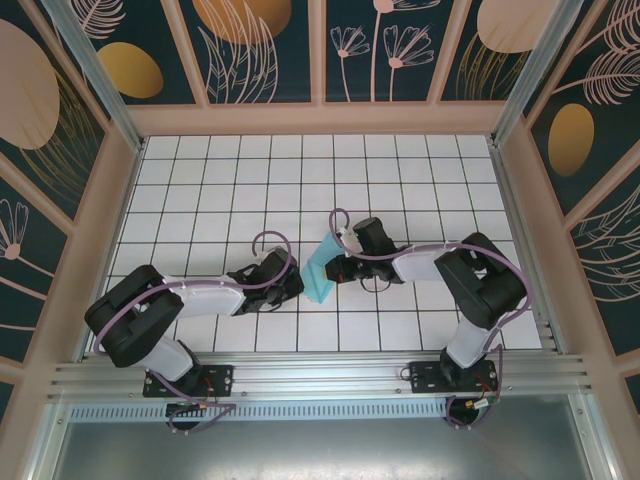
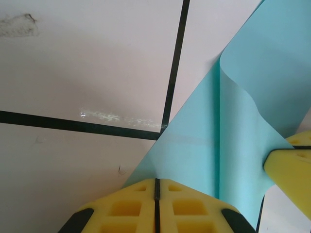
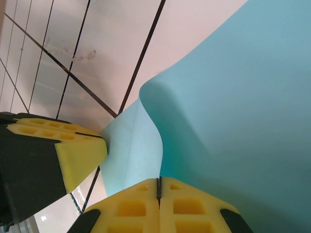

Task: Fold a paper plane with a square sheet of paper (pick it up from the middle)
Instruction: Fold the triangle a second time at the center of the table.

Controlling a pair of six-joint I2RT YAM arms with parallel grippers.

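The square sheet of paper (image 1: 320, 272) sits a little toward 6 o'clock from the middle of the white gridded table (image 1: 200, 180). It is partly lifted and curled into a soft fold rather than lying flat. The left gripper (image 2: 156, 182) is on the sheet's edge at its 8 o'clock, yellow pads slightly apart. The right gripper (image 3: 159, 180), at the sheet's 3 o'clock, is clenched and seems to pinch the paper where the raised flap bends over. The two grippers are near each other, with the paper between them.
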